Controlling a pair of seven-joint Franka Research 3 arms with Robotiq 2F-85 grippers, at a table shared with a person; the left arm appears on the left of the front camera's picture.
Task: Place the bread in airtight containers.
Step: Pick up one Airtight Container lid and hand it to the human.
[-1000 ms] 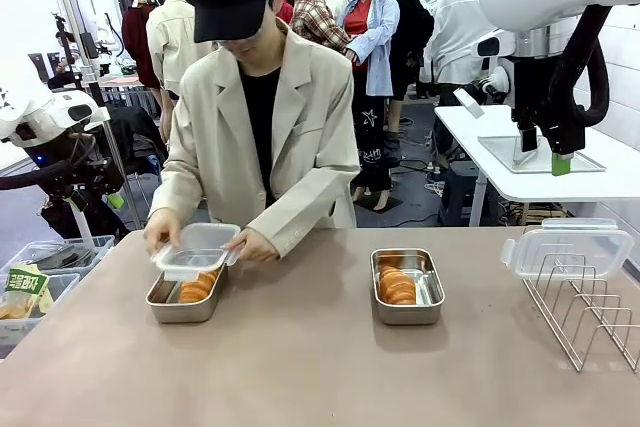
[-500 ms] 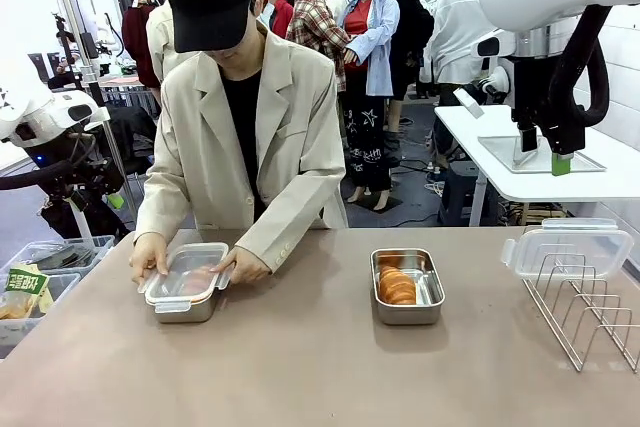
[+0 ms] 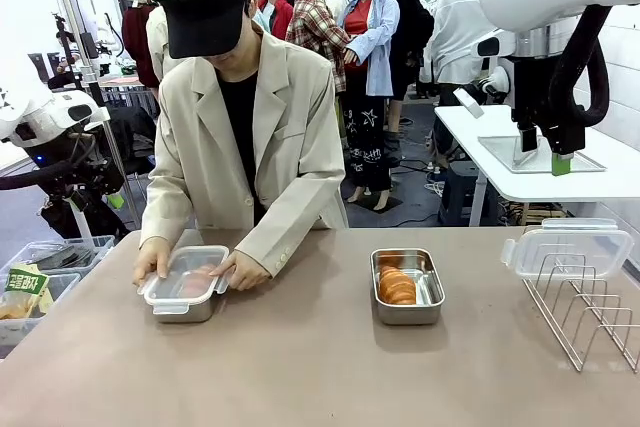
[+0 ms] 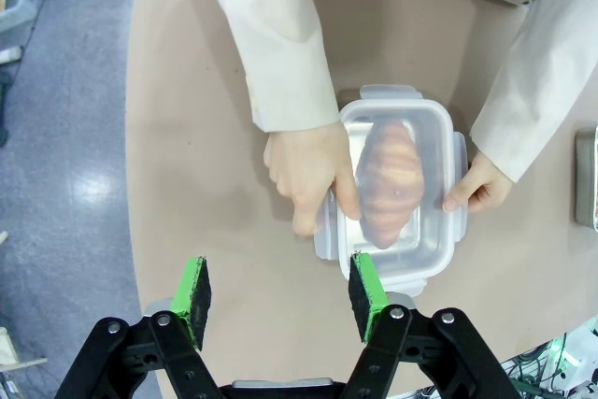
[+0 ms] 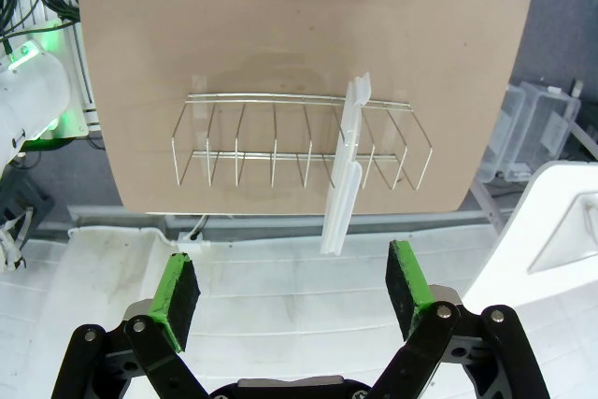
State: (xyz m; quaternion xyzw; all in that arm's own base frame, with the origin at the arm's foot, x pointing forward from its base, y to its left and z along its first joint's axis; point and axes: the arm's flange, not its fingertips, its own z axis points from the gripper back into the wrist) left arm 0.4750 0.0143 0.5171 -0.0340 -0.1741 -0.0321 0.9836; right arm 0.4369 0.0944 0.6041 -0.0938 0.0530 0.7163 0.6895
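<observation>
A person presses a clear lid (image 3: 190, 271) onto the left steel container (image 3: 186, 304), both hands (image 3: 240, 270) on its sides. A golden roll (image 4: 388, 178) shows through that lid in the left wrist view. The second container (image 3: 407, 287) sits uncovered at mid-table with a roll inside. Its clear lid (image 3: 568, 247) stands upright in the wire rack (image 3: 590, 309) on the right. My left gripper (image 4: 280, 294) hovers open high above the covered container. My right gripper (image 5: 294, 294) hangs open high above the rack (image 5: 299, 147) and the standing lid (image 5: 344, 170).
The brown table (image 3: 300, 367) has free room along its front. Clear bins (image 3: 40, 272) with packaged goods stand off the table's left edge. A white table (image 3: 540, 162) stands behind at the right.
The person lowered the lid from a tilted hold onto the left container and now presses it flat. Neither arm has moved.
</observation>
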